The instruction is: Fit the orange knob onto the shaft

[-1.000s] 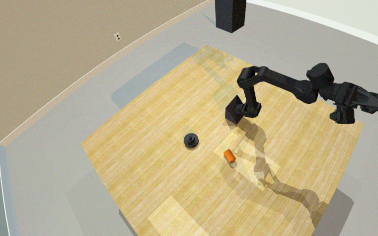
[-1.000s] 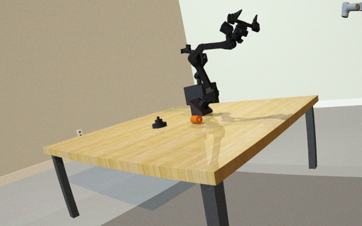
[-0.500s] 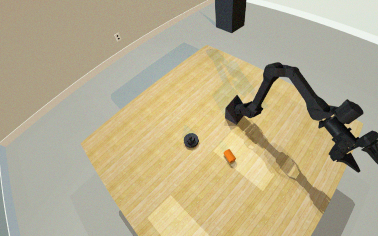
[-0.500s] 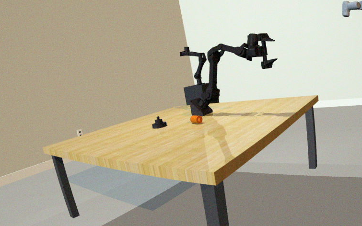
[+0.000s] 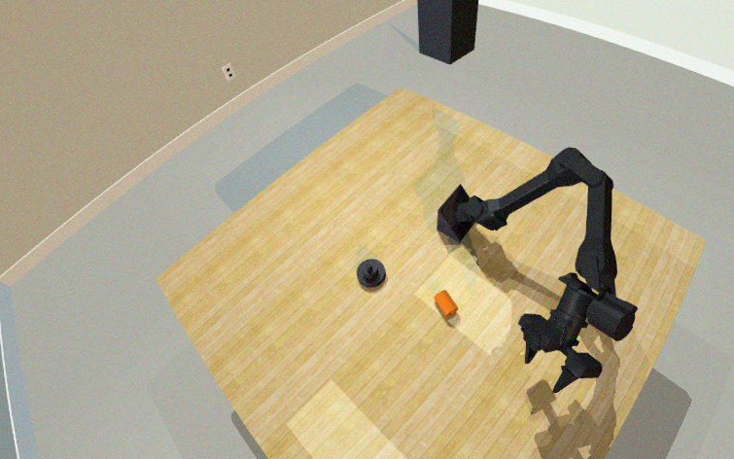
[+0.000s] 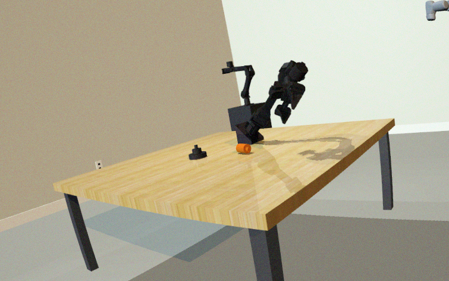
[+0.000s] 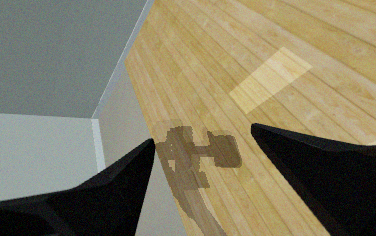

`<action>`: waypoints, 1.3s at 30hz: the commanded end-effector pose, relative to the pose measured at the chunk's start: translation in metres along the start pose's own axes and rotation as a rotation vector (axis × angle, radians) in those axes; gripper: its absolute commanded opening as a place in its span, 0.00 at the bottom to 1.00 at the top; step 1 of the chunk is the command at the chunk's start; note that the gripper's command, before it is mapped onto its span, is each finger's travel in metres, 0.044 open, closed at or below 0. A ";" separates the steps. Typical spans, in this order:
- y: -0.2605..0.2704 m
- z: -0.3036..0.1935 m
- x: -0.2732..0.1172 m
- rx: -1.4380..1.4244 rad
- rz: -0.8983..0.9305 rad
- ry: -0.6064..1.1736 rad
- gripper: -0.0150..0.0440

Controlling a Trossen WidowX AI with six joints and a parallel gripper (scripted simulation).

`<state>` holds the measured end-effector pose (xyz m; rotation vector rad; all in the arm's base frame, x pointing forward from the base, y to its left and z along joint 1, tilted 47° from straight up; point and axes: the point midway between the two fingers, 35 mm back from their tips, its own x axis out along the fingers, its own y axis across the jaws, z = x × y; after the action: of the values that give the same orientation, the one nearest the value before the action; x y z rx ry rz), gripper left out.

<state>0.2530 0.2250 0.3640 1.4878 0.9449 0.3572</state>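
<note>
Beige wall; 1 outlet; grey floor; wooden table.

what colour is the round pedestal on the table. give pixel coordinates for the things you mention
Black (image 5: 378,282) (image 6: 197,156), showing best in the top view.

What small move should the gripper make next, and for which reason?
Probably swing the open gripper across, above the orange knob: the knob lies on its side on the table, away from the fingers, and the round pedestal's shaft stands bare.

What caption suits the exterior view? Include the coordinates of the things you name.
Orange knob (image 6: 242,148) on its side beside a dark pedestal (image 6: 197,155), open gripper (image 6: 288,115) raised above the table (image 6: 170,181).
</note>
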 end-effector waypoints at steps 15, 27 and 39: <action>-0.175 0.166 -0.066 0.889 -0.665 -0.129 1.00; -0.193 0.181 -0.106 1.319 -0.633 -0.053 1.00; -0.251 0.142 -0.039 1.278 -0.796 0.134 1.00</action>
<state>0.2460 0.0682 0.1194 1.9776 1.9422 -0.9224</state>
